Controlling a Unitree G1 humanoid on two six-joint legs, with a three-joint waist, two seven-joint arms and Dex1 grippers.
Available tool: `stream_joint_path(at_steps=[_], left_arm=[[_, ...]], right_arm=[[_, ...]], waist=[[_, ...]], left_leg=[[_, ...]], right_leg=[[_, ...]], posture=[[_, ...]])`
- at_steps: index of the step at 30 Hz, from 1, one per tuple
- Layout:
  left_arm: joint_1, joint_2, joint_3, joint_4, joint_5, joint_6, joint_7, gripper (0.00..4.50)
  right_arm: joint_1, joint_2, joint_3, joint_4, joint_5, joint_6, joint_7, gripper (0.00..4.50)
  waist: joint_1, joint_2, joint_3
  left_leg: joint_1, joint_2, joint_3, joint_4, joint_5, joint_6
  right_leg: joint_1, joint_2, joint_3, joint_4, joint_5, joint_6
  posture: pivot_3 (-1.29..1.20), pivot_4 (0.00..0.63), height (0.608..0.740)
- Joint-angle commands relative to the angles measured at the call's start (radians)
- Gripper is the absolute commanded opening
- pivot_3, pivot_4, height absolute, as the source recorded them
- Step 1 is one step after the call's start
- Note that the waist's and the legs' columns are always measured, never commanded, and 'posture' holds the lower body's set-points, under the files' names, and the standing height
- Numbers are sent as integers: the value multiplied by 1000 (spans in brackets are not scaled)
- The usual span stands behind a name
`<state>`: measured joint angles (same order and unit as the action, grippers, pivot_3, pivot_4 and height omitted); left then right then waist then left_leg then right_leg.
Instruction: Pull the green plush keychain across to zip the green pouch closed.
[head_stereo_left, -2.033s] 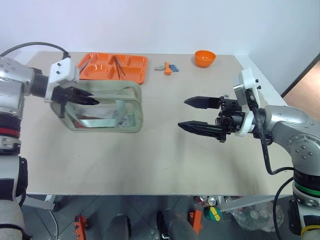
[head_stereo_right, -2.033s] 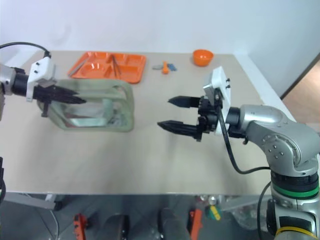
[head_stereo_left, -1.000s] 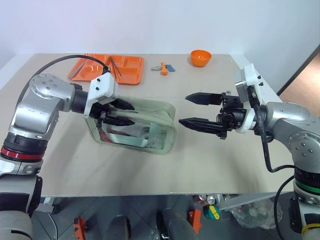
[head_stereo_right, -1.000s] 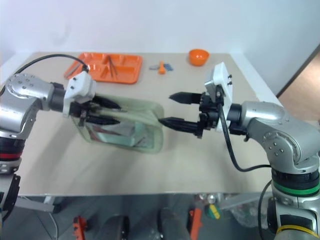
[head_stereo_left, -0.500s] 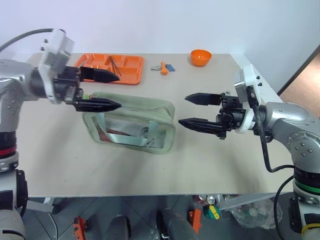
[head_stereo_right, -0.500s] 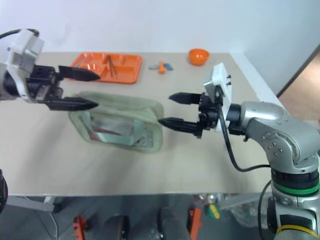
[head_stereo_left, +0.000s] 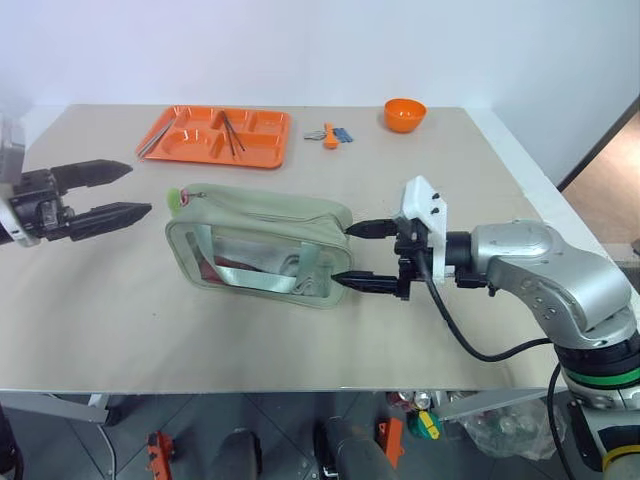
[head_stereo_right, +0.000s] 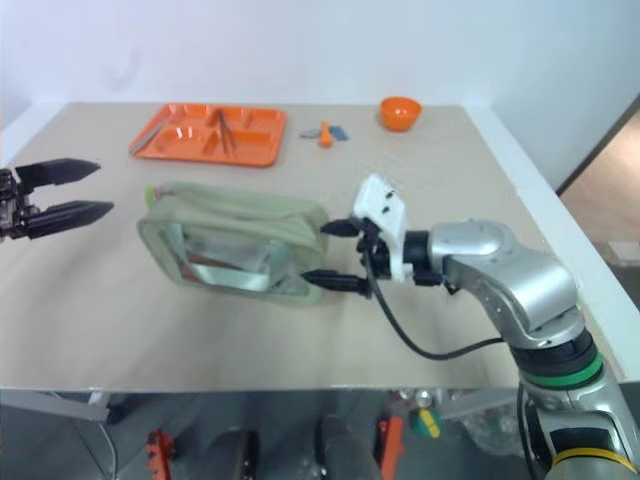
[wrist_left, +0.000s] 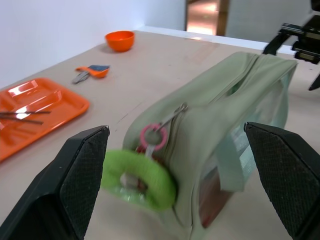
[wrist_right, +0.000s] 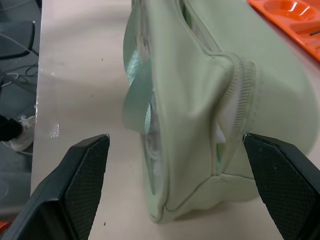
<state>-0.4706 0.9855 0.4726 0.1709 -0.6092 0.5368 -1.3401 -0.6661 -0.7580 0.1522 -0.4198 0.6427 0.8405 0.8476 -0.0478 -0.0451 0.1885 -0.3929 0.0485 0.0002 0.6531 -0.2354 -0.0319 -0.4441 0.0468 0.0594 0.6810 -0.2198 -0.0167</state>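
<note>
Left eye view shows the green pouch (head_stereo_left: 258, 243) lying on its side near the middle of the table (head_stereo_left: 300, 340), its clear window facing the near edge and its zipper line running along the top face. The green plush keychain (head_stereo_left: 178, 198) sits at the pouch's end toward the table's left edge, hanging from a pink ring on the zipper pull, which the left wrist view shows clearly. Judging by the right wrist view, the zipper at the opposite end looks parted, so the pull probably needs to travel the pouch's full length toward the right. The left claw (head_stereo_left: 112, 192) hovers open, well apart from the keychain, out toward the table's left edge, its fingers aimed at the pouch end, likely lined up for an approach to the plush tab. The right claw (head_stereo_left: 352, 256) is also open, its two fingers straddling the pouch's right end without visibly pinching it, a placement suited to bracing the bag so it cannot slide when the zipper is pulled. An orange tray (head_stereo_left: 215, 136) holding utensils and an orange bowl (head_stereo_left: 405, 114) sit along the far edge. No brand, label or legible writing appears on the pouch or elsewhere.
</note>
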Motion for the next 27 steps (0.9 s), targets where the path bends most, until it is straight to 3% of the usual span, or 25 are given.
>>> stream_joint_path(at_steps=[1, 8, 21, 27], left_arm=[[51, 20, 76, -16, -27, -5, 20, 4487], [178, 1, 120, -38, -36, -15, 65, 4487], [198, -25, 130, -48, -101, 9, 153, 4500], [73, -38, 24, 149, -9, 31, 294, 4500]], right_arm=[[-15, 14, -14, -53, 14, -1, 7, 4449], [-8, 61, 2, -30, -13, 2, -10, 4449], [1, 85, -11, -28, -33, -24, 14, 160], [11, 85, -29, -53, 3, -20, 44, 23]], waist=[[0, 0, 0], [0, 0, 0], [-1, 0, 0], [0, 0, 0]], left_leg=[[0, 0, 0, 0, 0, 0], [0, 1, 0, 0, 0, 0], [1, 2, 0, 0, 0, 0], [1, 1, -1, 0, 0, 0]], right_leg=[[0, 0, 0, 0, 0, 0], [0, 0, 0, 0, 0, 0], [0, 0, 0, 0, 0, -1], [0, 1, -1, 0, 0, -1]], posture=[[0, 150, 740], [0, 150, 740], [0, 150, 740], [0, 150, 740]])
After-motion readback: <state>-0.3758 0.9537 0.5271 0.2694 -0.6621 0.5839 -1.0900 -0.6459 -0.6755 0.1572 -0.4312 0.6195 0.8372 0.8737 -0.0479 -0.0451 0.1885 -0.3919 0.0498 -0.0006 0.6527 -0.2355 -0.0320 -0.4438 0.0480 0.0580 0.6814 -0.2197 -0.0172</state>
